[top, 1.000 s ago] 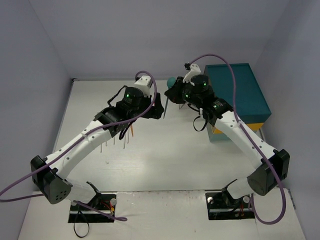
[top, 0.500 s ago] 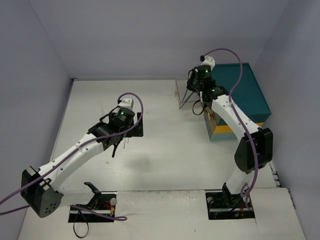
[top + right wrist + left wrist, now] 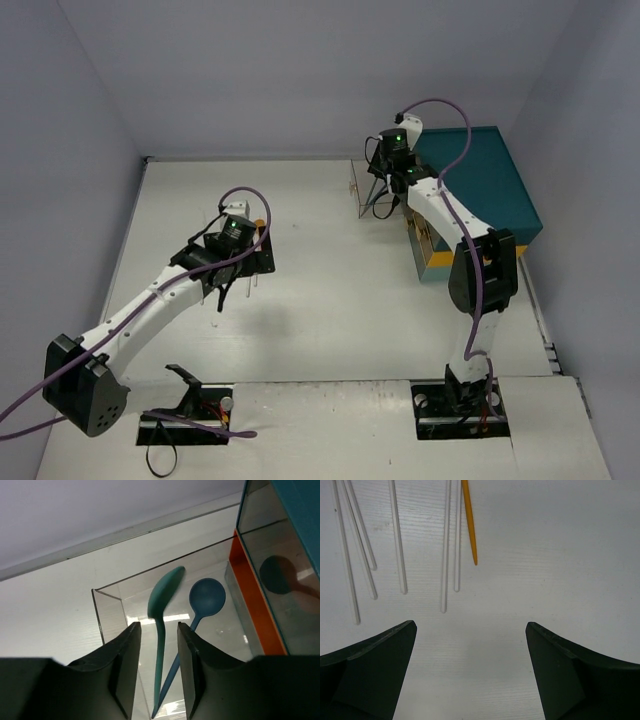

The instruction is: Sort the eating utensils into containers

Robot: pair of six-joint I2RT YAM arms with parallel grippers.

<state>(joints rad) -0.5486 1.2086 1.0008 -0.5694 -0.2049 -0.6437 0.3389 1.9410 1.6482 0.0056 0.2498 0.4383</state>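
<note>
The left hand (image 3: 470,624) hangs over the worktop (image 3: 560,555) with its two fingers spread wide. It holds nothing and touches nothing. Just beyond its fingertips lie the handle ends of several clear utensils (image 3: 445,580), nearly side by side, and an orange one (image 3: 470,530) at the right of the row. For a clean pick, this hand should probably centre on one handle only. The orange one has bare worktop to its right, so it looks the easier choice. Two of the clear handles lie so close together that a grab there could catch both.

Farther off, the right hand (image 3: 159,625) hovers above a clear drawer pulled out of the teal chest (image 3: 300,510). Its fingers are a narrow gap apart. The handle of a teal spoon (image 3: 164,592) runs through that gap without filling it, and the bowl of the spoon is over the drawer. Whether the handle touches either finger I cannot tell. A blue spoon (image 3: 206,596) lies in the same drawer.

The step in hand seems to be dropping the teal spoon beside the blue one. To do that well, the fingers should part fully. The hand should then rise straight up, so the handle is not dragged against the drawer wall or lifted out again.
</note>
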